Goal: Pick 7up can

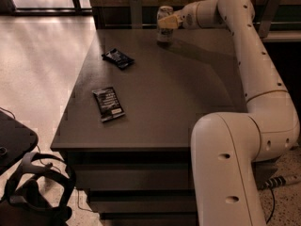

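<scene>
Because the 7up can (163,34) is held upright just above the far edge of the bench (188,102), the arm stretches right across it, with the hand (168,21) at the can's side. The hand is clamped on the can. A far snack packet (118,58) and a near snack packet (108,103) lie flat to the left, well apart from the can.

Single white arm (256,65): the bulky lower segment stands at lower right, the elbow bends beside it, and the upper link slants up and to the left. The wrist is roughly level and places the gripper (167,22) at upper centre, at mid-height of the 7up can (164,12).
</scene>
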{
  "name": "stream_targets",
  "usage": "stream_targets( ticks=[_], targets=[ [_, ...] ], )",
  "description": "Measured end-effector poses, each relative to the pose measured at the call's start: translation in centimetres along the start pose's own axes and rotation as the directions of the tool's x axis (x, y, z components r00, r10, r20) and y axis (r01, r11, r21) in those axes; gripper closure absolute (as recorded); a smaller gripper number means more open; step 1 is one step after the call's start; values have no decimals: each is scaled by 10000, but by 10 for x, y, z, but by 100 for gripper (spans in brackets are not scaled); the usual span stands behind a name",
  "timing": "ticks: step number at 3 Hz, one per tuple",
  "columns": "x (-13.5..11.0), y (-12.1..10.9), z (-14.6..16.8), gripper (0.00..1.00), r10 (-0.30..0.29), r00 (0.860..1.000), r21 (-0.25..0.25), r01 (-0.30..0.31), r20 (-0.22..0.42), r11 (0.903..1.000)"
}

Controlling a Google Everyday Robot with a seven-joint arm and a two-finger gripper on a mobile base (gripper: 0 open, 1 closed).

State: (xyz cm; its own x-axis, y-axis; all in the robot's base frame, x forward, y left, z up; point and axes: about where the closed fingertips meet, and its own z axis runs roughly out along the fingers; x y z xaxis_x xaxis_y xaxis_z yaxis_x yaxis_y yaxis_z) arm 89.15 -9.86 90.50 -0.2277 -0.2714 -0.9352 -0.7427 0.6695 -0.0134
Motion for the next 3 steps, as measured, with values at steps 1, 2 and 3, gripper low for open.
stream_targets(
  ticks=[1,2,3],
  targets=[
    [-26,10,-29,100,-405,9991,-142,406,83,9991],
    [-52,24,-57,100,-833,9964,-322,838,168,9960],
    [-79,44,-89,100,-1366,9906,-515,1370,114,9892]
  ],
)
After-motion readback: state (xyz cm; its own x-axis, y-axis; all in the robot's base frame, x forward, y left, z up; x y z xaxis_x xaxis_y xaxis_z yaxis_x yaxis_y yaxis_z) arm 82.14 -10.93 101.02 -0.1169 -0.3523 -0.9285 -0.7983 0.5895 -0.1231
